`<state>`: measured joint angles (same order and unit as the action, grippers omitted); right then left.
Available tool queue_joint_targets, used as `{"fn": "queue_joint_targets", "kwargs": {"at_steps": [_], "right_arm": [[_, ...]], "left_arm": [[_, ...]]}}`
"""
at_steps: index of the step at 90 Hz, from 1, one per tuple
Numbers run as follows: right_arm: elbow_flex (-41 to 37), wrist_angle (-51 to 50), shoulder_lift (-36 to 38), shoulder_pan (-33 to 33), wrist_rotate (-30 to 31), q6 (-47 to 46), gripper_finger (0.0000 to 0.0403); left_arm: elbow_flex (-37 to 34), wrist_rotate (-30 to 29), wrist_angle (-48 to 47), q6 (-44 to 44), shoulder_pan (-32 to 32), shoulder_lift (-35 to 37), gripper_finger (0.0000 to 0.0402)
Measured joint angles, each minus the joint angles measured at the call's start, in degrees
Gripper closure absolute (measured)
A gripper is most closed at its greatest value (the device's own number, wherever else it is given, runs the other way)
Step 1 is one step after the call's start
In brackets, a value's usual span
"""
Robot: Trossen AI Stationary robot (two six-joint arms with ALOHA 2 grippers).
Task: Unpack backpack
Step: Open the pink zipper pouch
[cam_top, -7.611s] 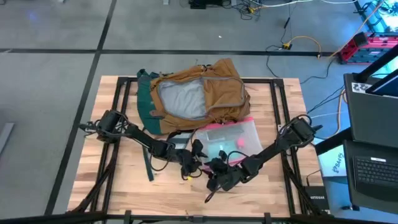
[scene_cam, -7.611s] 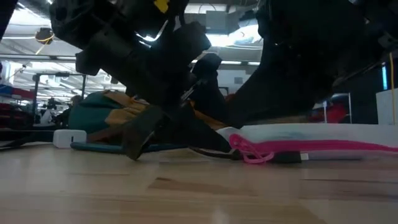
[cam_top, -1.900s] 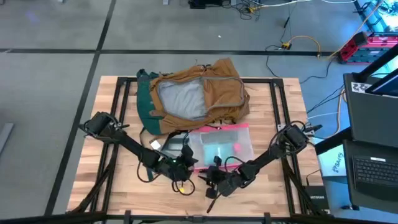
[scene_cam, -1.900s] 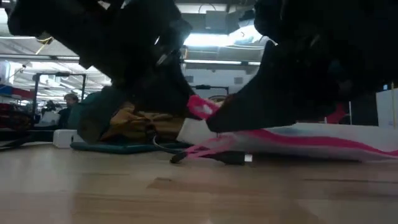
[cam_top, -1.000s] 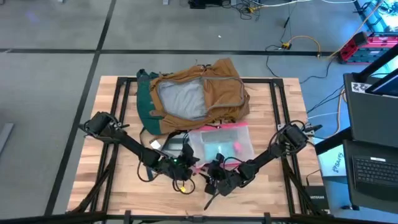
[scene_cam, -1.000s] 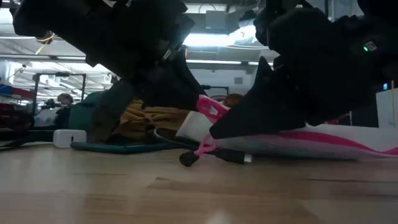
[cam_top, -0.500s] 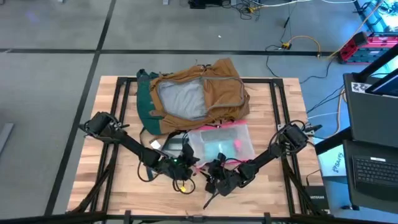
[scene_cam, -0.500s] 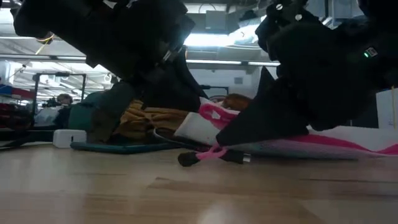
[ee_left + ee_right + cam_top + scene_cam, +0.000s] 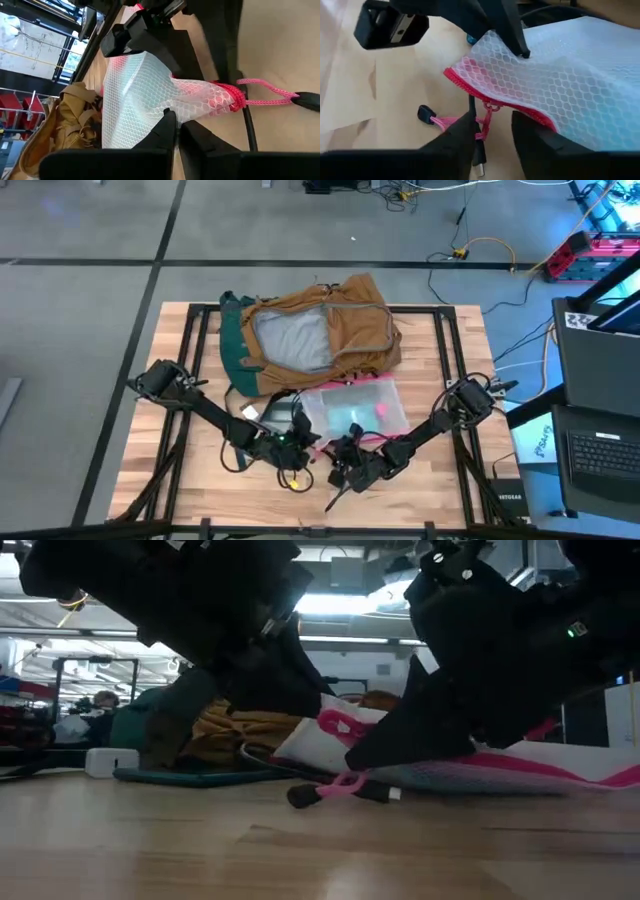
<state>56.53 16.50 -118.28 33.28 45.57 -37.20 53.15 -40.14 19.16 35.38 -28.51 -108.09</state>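
On the counter [image 9: 180, 480], the backpack [image 9: 318, 333] was laid at the far middle, the mesh pouch [image 9: 355, 408] just before it, and the left tool [image 9: 305, 442] and right tool [image 9: 335, 463] were set together at the pouch's near left corner.
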Motion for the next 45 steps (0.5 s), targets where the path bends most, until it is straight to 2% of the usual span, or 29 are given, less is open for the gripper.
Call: {"fn": "queue_joint_targets", "kwargs": {"at_steps": [15,35,45], "right_arm": [[0.0,0.31,0.0,-0.04,-1.88,0.54,0.0393],[0.0,1.33,0.0,-0.02,-2.7,1.42,0.0377],[0.0,1.36,0.0,0.0,-2.62,1.81,0.0393]], "left_arm": [[0.0,0.22,0.01,0.0,-0.02,0.02,0.0402],[0.0,0.24,0.0,-0.02,-0.02,0.02,0.0402],[0.0,0.22,-0.02,-0.04,-0.02,0.02,0.0402]]}}
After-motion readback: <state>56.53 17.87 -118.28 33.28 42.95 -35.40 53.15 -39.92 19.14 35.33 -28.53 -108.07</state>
